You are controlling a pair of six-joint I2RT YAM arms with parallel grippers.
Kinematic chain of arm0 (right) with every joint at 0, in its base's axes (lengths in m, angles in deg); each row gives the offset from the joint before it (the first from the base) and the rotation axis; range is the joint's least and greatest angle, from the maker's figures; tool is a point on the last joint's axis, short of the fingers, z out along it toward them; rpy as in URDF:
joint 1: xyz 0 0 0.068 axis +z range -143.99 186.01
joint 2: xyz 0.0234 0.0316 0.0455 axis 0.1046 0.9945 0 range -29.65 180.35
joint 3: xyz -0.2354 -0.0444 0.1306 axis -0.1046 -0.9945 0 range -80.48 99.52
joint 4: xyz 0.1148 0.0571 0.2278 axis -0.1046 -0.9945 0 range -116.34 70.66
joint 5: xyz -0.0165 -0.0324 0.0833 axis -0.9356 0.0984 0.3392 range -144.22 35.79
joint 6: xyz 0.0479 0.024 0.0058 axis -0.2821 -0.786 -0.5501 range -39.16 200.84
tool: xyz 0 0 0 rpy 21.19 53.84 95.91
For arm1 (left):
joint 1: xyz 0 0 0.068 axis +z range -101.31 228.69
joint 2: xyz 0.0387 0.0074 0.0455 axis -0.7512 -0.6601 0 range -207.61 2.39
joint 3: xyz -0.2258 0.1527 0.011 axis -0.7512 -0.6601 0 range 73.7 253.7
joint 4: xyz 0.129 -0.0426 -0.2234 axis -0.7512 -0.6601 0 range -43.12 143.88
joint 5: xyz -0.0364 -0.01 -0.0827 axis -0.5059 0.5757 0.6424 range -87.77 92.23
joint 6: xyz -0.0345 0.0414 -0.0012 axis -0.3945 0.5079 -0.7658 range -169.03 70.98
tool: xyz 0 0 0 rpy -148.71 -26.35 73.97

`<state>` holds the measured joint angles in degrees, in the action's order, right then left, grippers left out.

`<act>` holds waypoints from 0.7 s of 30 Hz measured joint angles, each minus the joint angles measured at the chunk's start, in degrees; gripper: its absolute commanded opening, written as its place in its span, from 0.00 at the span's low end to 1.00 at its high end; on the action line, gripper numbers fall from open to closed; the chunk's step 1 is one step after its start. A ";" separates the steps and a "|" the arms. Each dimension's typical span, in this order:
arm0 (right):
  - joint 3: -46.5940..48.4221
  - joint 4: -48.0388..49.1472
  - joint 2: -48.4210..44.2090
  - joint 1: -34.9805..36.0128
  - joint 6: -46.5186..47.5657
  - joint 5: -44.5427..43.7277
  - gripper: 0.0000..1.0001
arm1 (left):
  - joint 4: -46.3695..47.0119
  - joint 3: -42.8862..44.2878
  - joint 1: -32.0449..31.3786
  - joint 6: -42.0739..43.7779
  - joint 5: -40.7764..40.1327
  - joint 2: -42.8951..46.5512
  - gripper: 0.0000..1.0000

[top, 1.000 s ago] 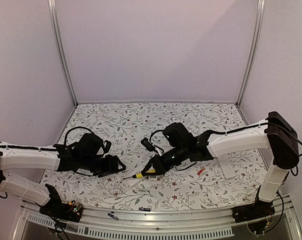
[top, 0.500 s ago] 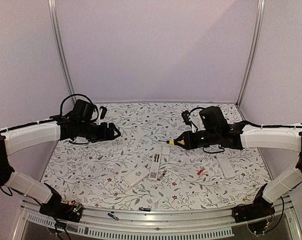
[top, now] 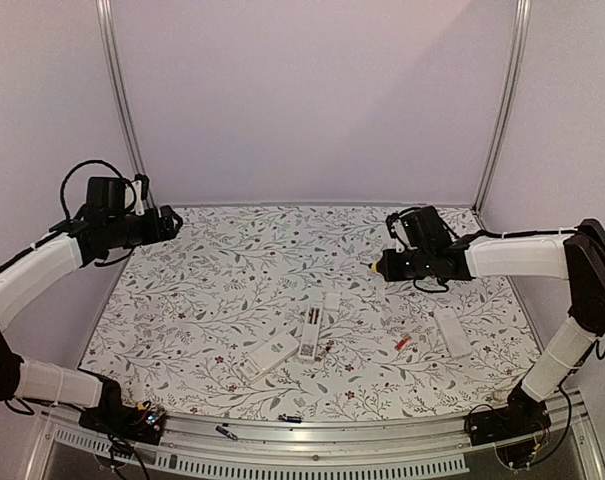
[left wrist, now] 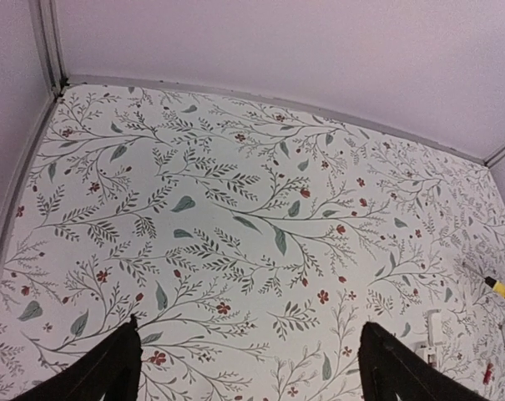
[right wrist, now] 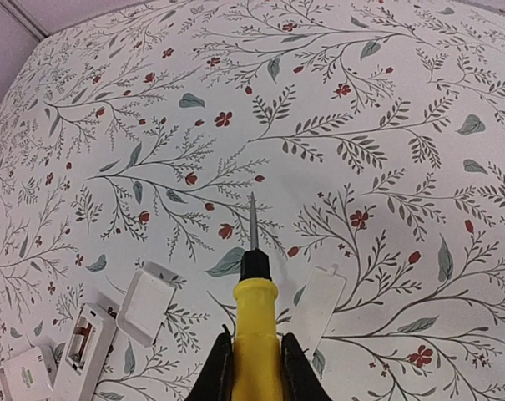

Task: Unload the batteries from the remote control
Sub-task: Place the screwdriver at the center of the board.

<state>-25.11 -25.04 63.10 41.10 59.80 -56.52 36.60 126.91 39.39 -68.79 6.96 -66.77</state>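
An open white remote lies mid-table, and red shows in its battery bay in the right wrist view. A loose red-orange battery lies to its right. My right gripper is shut on the yellow-handled screwdriver and hovers behind and right of the remotes, with the metal tip pointing at bare table. My left gripper is raised at the far back left. It is open and empty, with its two dark fingers wide apart over the floral cloth.
Another white remote lies left of the open one, and a third lies at the right. Two loose white covers lie below the screwdriver. A small dark piece sits on the front rail. Purple walls enclose the table.
Both arms have moved away from the remotes. The left swung to the back left corner. The right moved back and to the right, still holding the screwdriver.
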 measured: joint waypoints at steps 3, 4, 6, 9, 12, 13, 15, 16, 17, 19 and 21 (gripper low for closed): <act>1.31 1.36 2.95 0.02 0.79 -2.12 0.00 | -0.24 -0.02 0.00 1.55 -1.44 1.03 0.90; 1.38 2.03 3.61 0.02 0.98 -2.51 0.00 | -0.26 -0.02 0.00 1.90 -1.70 1.05 0.90; 1.36 3.58 4.72 0.02 1.25 -3.23 0.00 | -0.39 -0.04 0.00 2.34 -1.92 1.01 0.90; 1.36 6.10 5.79 0.02 1.42 -3.63 0.00 | -0.31 -0.04 0.11 2.45 -1.49 0.90 0.90; 1.36 8.39 6.95 0.02 1.33 -4.37 0.03 | -0.31 -0.04 0.20 2.43 -0.90 0.37 0.90; 1.36 8.96 7.48 0.02 1.22 -4.50 0.08 | -0.42 -0.04 0.20 2.43 -0.90 0.11 0.90; 1.36 9.84 8.61 0.02 0.92 -4.57 0.18 | -0.63 -0.15 0.22 2.43 -0.96 -0.09 0.90; 1.36 10.12 9.22 0.02 0.79 -4.57 0.20 | -0.66 -0.24 0.22 2.43 -1.09 -0.09 0.90; 1.33 10.23 9.68 0.02 0.61 -4.57 0.23 | -0.72 -0.28 0.22 2.45 -1.18 -0.09 0.90; 1.20 10.36 10.25 0.02 0.11 -4.57 0.27 | -0.79 -0.35 0.22 2.45 -1.38 -0.11 0.90; 1.16 10.71 10.43 0.02 -0.24 -4.50 0.31 | -0.83 -0.35 0.22 2.47 -1.44 -0.17 0.90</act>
<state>-23.95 -14.33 73.52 41.12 59.56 -61.02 35.77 126.56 39.61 -66.32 5.52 -66.95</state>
